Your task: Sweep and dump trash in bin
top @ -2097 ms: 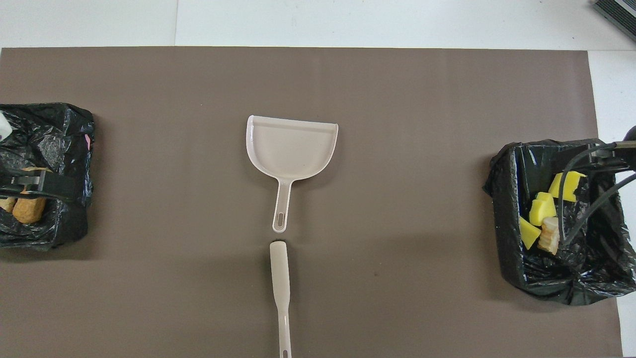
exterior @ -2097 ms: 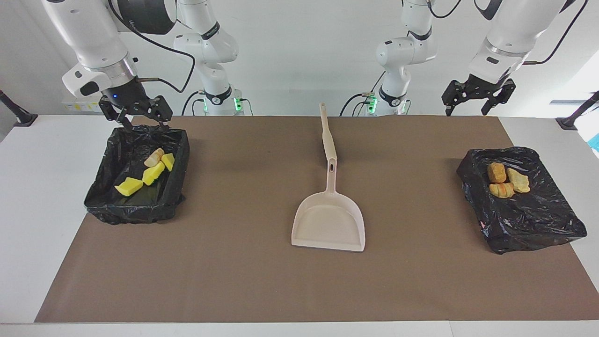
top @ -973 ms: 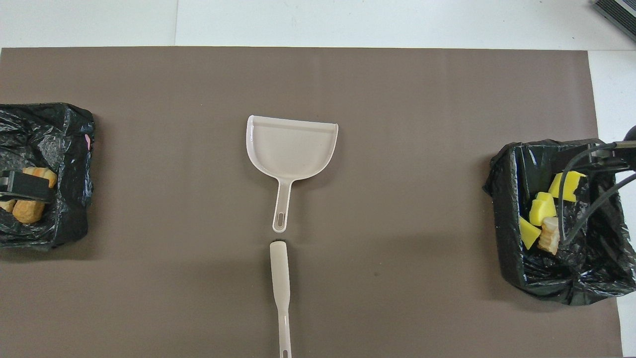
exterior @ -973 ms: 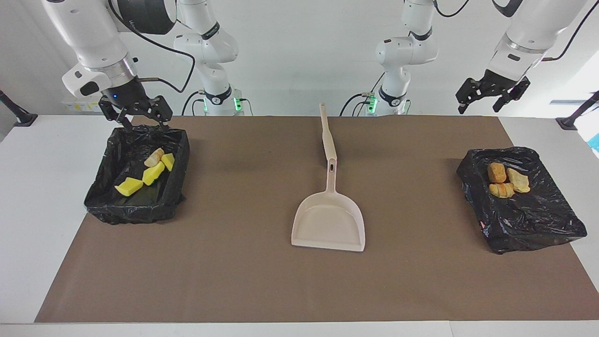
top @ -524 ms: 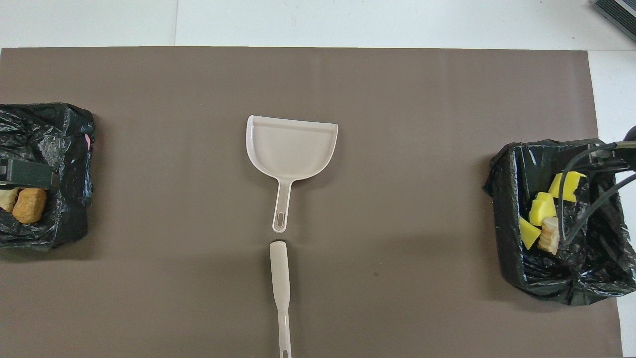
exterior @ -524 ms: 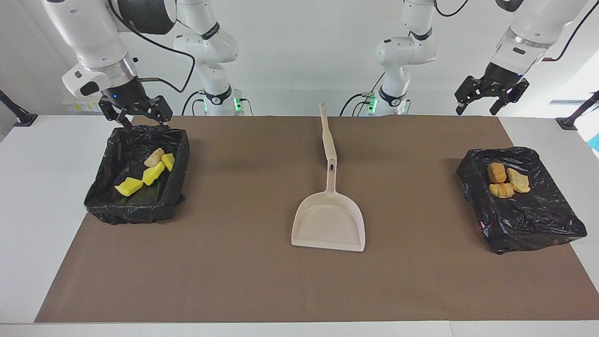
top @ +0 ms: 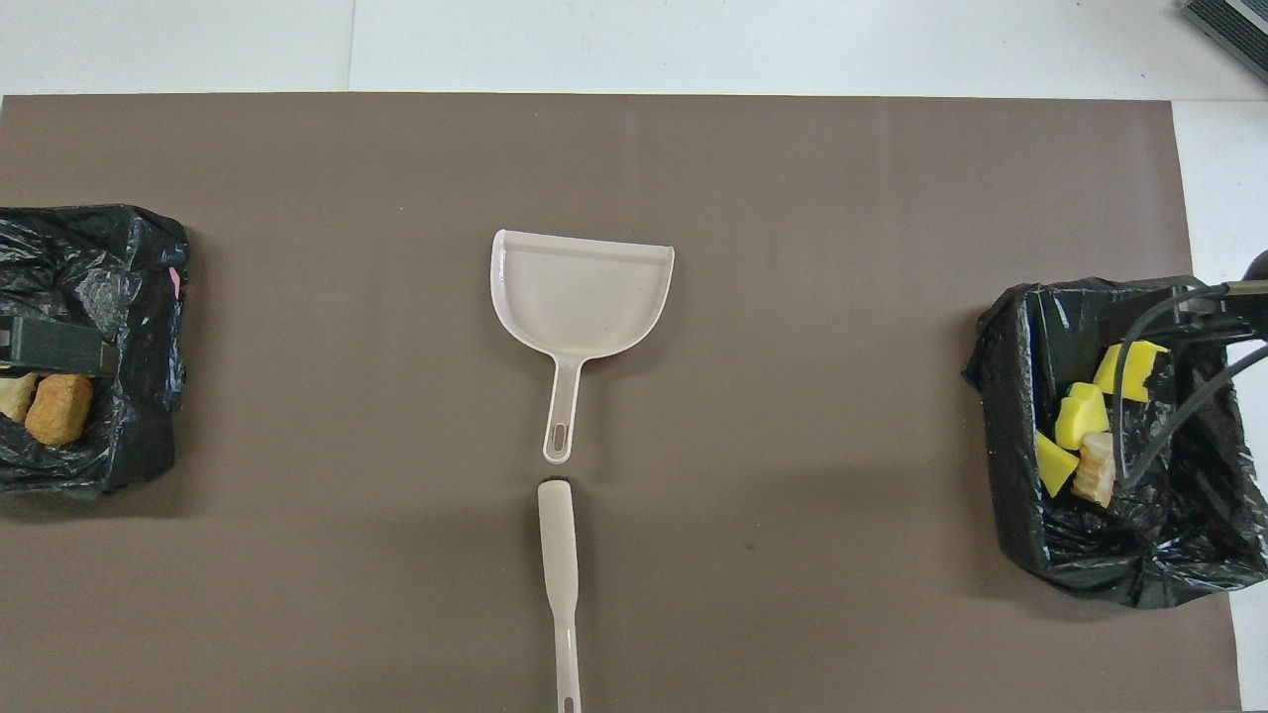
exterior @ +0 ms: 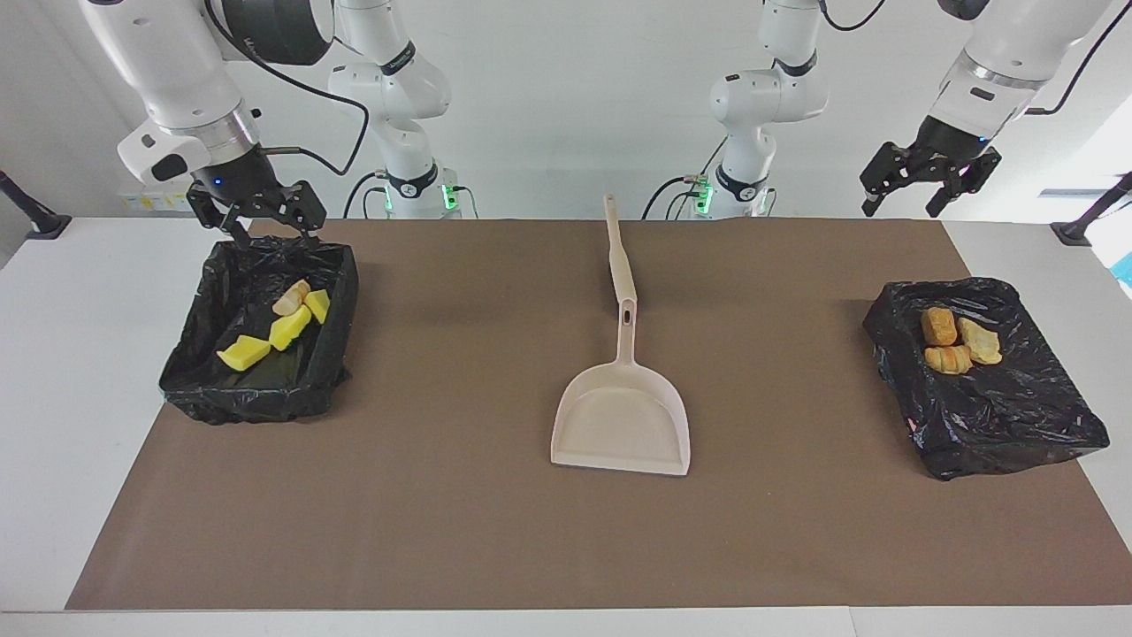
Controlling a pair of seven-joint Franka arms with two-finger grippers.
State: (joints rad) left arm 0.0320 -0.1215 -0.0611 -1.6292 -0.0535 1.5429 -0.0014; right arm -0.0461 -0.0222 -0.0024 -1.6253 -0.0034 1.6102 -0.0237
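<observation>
Seven torn foam lumps of trash lie in two black-lined bins. Four, three bright yellow (exterior: 289, 327) and one pale tan (exterior: 291, 298), sit in the bin (exterior: 256, 402) at the worktop's right-arm end. Three, orange-brown (exterior: 938, 327) and tan (exterior: 980, 341), lie clustered in the bin (exterior: 1008, 425) at the left-arm end.

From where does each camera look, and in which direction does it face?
Facing view: high across the table, looking at the robots; both arms show, left gripper and right gripper open.
Overhead view: above the robots' end, looking steeply down; only gripper parts and cables at the edges.
Shared: dustpan, brush, both bag-lined bins.
</observation>
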